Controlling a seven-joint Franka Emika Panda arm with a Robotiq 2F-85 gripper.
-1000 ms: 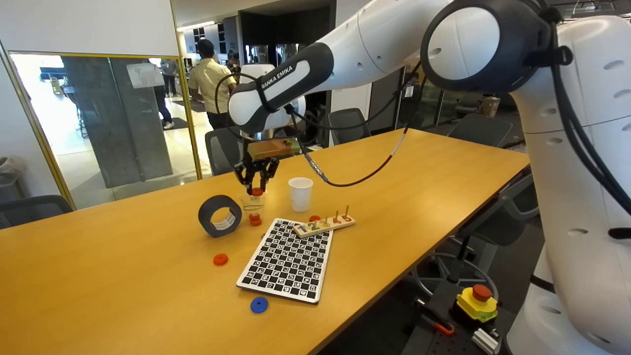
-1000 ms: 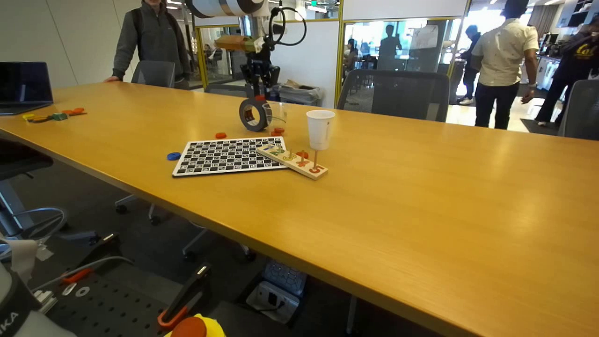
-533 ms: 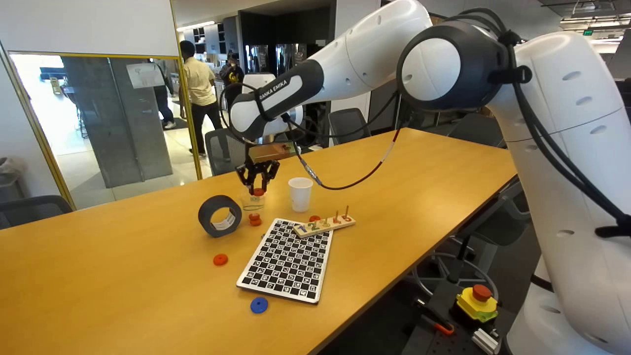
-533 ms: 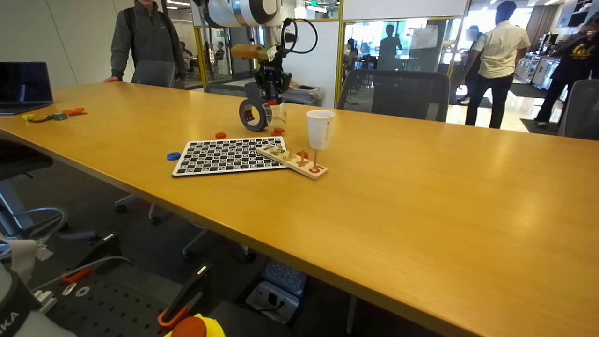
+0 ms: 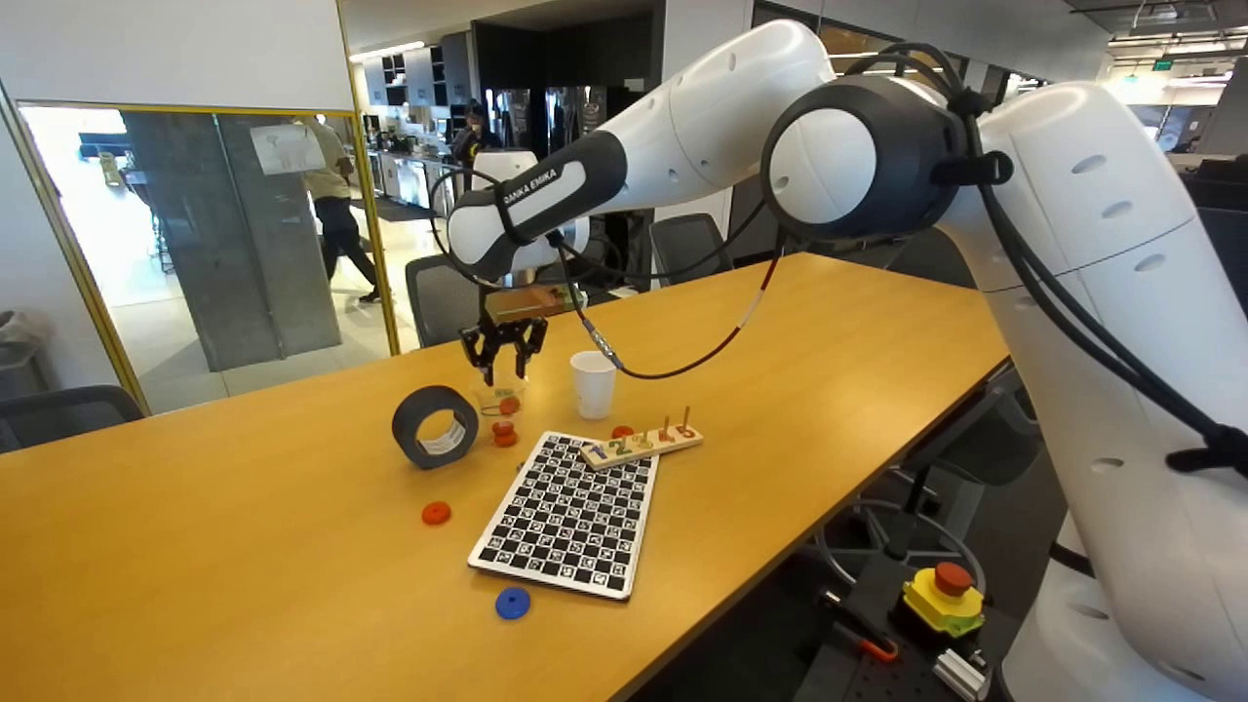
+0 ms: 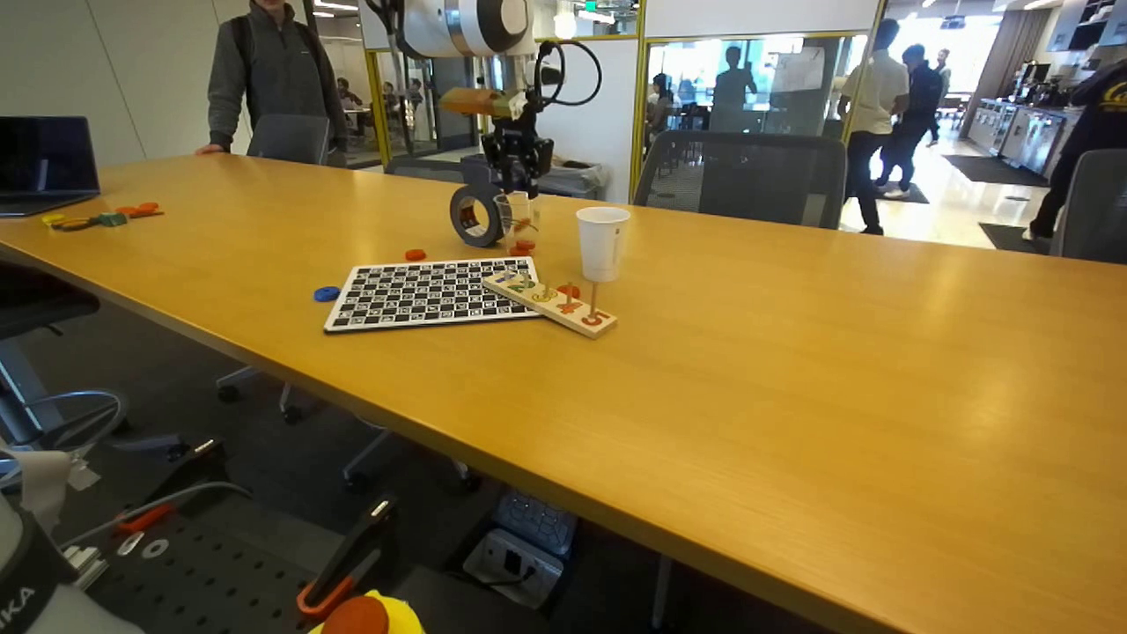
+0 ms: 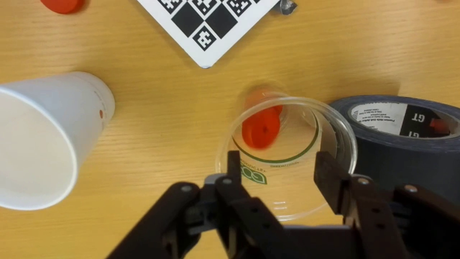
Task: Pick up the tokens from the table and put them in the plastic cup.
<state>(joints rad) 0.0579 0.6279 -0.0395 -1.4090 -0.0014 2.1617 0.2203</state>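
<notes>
Five red tokens (image 5: 436, 513) show; one blue token (image 5: 512, 603); one clear plastic cup (image 7: 287, 187); one white cup (image 5: 594, 385); one tape roll (image 7: 402, 165); one checkered board (image 5: 565, 517); one numbered peg board (image 5: 634, 449); one table (image 5: 292, 585); one laptop (image 6: 44, 158).

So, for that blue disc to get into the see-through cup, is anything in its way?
Straight along the table, yes: the checkered board lies between the blue disc and the clear cup, and red discs sit inside the cup. Carried above those, it should meet nothing else in view.
</notes>
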